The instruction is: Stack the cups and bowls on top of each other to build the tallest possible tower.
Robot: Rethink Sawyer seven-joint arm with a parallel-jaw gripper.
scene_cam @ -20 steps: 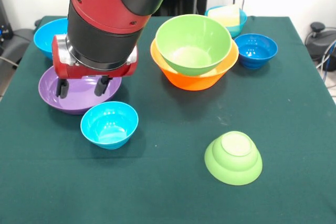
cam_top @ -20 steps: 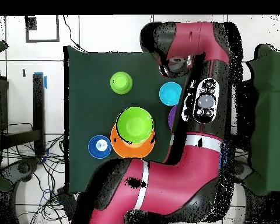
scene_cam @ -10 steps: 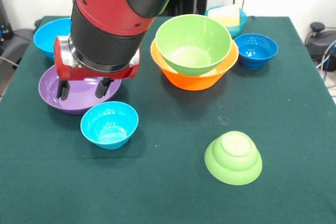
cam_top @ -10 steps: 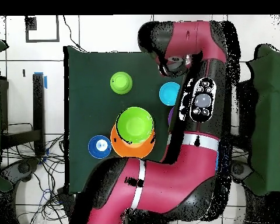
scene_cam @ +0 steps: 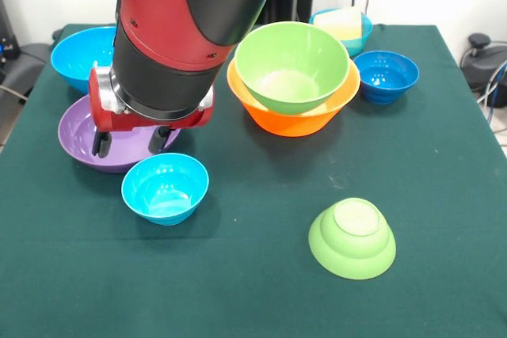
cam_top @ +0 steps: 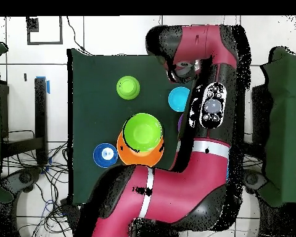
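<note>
Front view: the gripper (scene_cam: 132, 141) hangs in the air in front of the glossy purple bowl (scene_cam: 83, 142), its 2 fingers spread apart and holding nothing. A light blue bowl (scene_cam: 165, 187) sits empty just beside it. A green bowl (scene_cam: 291, 65) nests in an orange bowl (scene_cam: 297, 120). A small green bowl (scene_cam: 352, 237) lies upside down.
Overhead view: the arm (cam_top: 206, 117) covers the purple bowl; green bowl (cam_top: 142, 131) nested in orange (cam_top: 129, 158)
</note>
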